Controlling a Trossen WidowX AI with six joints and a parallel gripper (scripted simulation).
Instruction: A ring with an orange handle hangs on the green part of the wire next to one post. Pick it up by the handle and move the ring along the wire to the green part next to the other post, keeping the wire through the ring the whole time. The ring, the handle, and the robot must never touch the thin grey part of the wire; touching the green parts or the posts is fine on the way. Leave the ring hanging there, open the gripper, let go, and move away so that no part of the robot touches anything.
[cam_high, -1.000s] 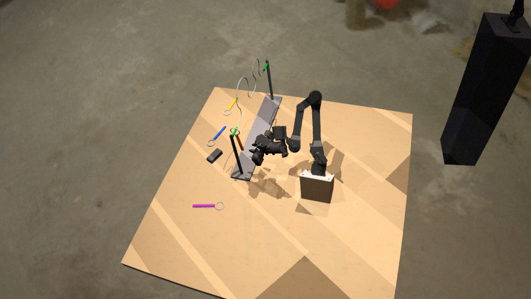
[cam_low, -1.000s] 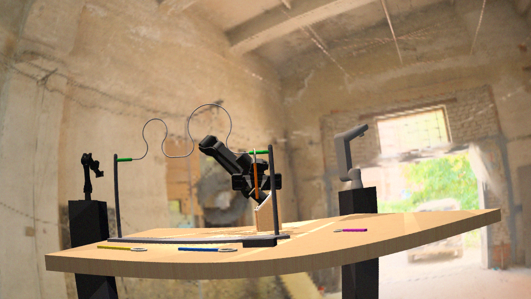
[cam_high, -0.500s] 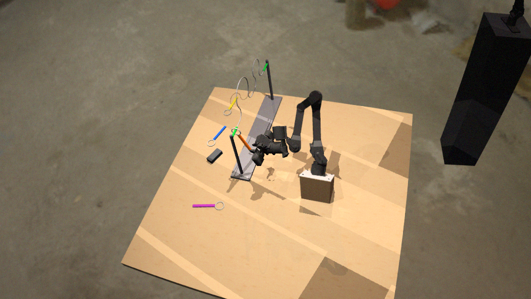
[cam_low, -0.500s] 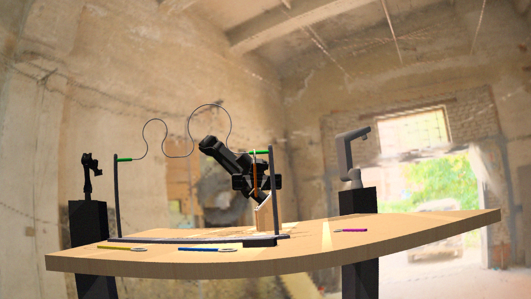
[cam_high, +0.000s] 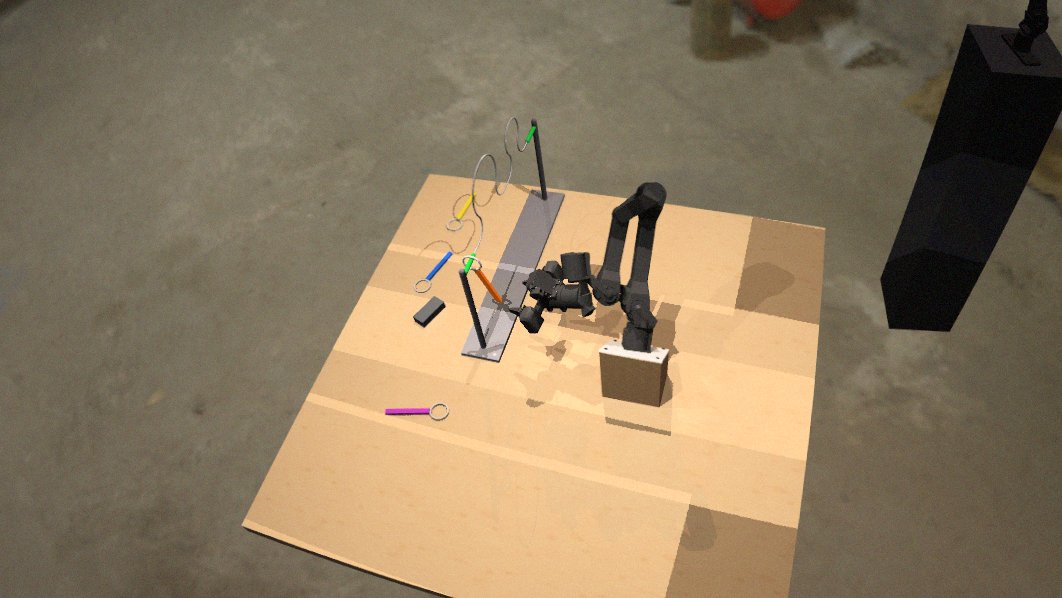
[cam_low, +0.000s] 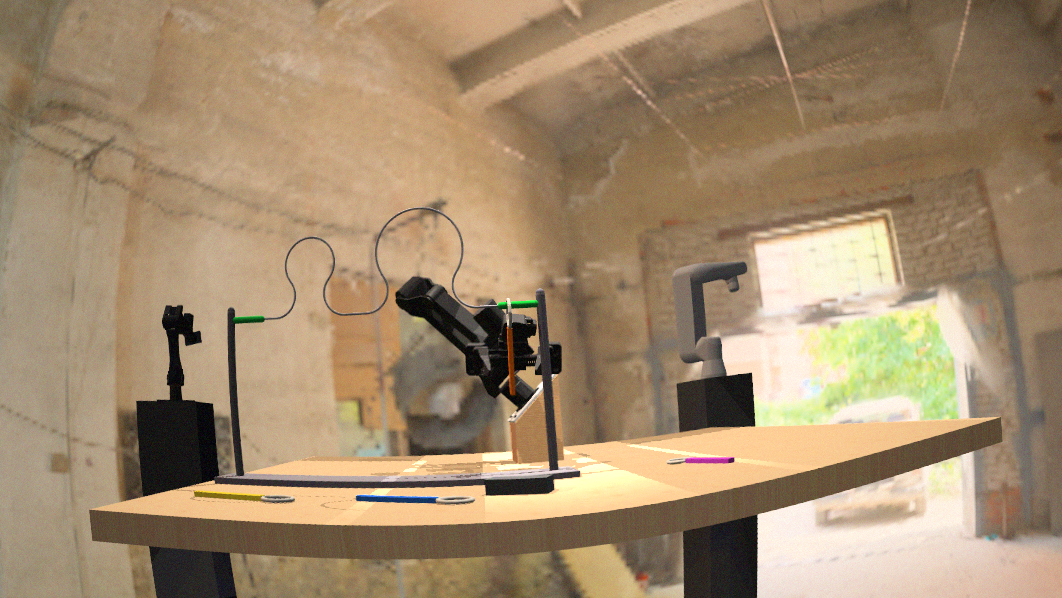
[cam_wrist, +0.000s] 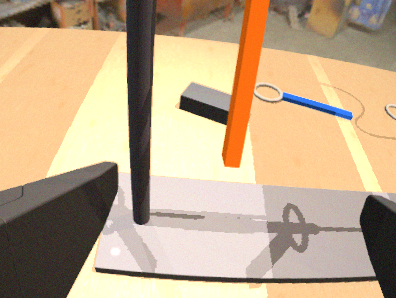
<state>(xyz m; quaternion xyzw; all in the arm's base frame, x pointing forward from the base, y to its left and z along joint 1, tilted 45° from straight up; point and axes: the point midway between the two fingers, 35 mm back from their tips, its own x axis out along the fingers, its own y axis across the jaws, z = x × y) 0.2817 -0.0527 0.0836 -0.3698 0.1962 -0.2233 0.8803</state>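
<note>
Close to the near post (cam_high: 472, 308) (cam_low: 547, 378) (cam_wrist: 140, 110), the ring (cam_high: 471, 262) (cam_low: 508, 312) hangs on the green part of the wire (cam_high: 468, 263) (cam_low: 517, 303), its orange handle (cam_high: 488, 285) (cam_low: 510, 361) (cam_wrist: 245, 85) pointing down. On the robot's side of that post, the gripper (cam_high: 523, 314) (cam_wrist: 243, 193) stands wide open, gripping nothing. A dark block (cam_high: 429, 311) (cam_low: 518, 485) (cam_wrist: 205, 103) lies beyond the post.

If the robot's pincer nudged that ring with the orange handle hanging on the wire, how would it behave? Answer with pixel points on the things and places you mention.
The pale ring with the straight orange handle (cam_high: 488, 285) (cam_low: 510, 356) (cam_wrist: 246, 82) would probably swing, since it hangs from the green wire section (cam_high: 469, 263) (cam_low: 524, 303) with its lower end free. The handle looks stiff, being straight and square-edged. It seems slim enough to be fairly light.
</note>
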